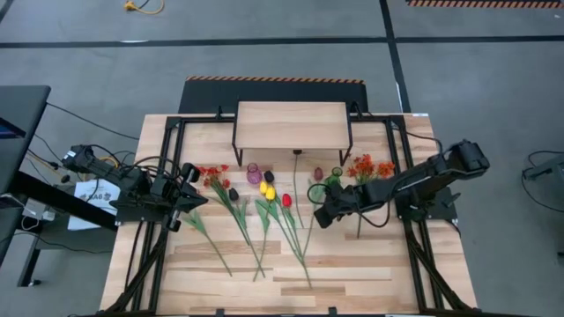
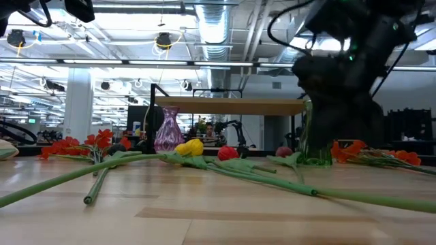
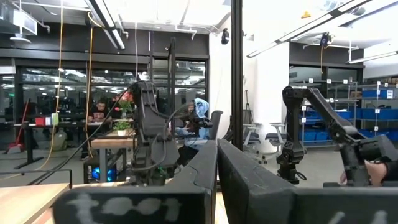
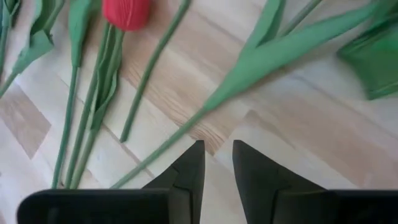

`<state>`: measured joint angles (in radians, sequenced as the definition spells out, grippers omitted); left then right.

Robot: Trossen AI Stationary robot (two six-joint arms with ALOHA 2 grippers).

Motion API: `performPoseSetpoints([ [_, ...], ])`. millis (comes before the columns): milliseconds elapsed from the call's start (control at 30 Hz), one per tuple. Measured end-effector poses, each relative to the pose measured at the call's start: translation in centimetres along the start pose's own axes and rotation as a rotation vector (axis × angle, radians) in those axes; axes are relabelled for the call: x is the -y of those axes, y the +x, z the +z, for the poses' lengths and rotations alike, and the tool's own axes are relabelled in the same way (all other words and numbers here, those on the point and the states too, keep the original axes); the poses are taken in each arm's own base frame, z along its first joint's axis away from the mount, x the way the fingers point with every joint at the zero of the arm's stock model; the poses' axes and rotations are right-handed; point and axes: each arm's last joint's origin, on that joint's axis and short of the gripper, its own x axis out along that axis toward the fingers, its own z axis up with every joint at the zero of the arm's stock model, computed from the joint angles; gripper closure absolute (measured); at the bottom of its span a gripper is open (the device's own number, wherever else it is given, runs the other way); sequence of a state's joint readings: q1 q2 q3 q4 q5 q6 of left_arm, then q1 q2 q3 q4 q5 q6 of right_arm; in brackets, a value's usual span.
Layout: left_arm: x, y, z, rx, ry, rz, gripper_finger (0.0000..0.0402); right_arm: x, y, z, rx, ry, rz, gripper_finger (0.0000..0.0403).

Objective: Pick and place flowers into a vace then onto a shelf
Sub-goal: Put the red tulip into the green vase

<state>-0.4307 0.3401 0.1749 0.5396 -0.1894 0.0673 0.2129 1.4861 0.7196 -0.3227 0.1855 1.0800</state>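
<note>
My R gripper (image 4: 216, 163) is over the flowers (image 1: 264, 207).
Fingers a bit apart, pinching nothing; L gripper (image 3: 216, 163) pressed shut by table's (image 1: 352, 273) left edge.

Flowers (image 2: 204, 163) flat on tabletop (image 2: 218, 218), pink vase (image 2: 167, 131) and shelf (image 2: 231, 106) behind.

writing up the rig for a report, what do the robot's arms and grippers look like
Both arms are dark, near black, built of chunky jointed segments with black cables looping along them. The left gripper and right gripper each end in two flat, dark, tapering fingers set on a wide black bar. Faint pale lettering shows on the left gripper.
</note>
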Motion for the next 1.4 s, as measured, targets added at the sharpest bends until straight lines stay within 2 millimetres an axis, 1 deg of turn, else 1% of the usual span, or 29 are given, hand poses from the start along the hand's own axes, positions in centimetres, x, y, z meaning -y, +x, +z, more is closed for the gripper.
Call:
performPoseSetpoints([
  [167,0.0,0.0,0.0,0.0,0.0,0.0,0.0401,-1.6,-1.4,1.7,-0.02,0.002,-0.009,0.0326],
  [300,0.0,0.0,0.0,0.0,0.0,0.0,0.0401,-2.3,-2.1,2.8,-0.021,0.0,-0.002,0.0326],
  [467,0.0,0.0,0.0,0.0,0.0,0.0,0.0401,-1.9,-2.1,3.5,-0.036,0.013,-0.01,0.0326],
  [600,0.0,0.0,0.0,0.0,0.0,0.0,0.0401,-2.0,-1.5,3.6,-0.033,-0.041,-0.007,0.0326],
  [833,0.0,0.0,0.0,-0.001,0.0,0.0,0.0401,-3.1,-1.6,4.5,0.049,-0.069,0.108,0.0326],
  [900,0.0,0.0,0.0,0.0,0.0,0.0,0.0401,-3.3,-1.7,4.5,0.05,-0.075,0.131,0.0326],
  [1033,0.0,0.0,0.0,-0.001,0.0,0.0,0.0401,-3.2,-1.7,4.5,-0.003,-0.07,0.163,0.0326],
  [1233,0.0,0.0,0.0,-0.002,0.001,0.0,0.0401,-2.8,-1.6,4.0,-0.048,-0.017,0.108,0.0326],
  [1400,0.0,0.0,0.0,-0.002,0.001,0.0,0.0401,-2.7,-0.2,3.4,-0.084,0.042,0.053,0.0325],
])
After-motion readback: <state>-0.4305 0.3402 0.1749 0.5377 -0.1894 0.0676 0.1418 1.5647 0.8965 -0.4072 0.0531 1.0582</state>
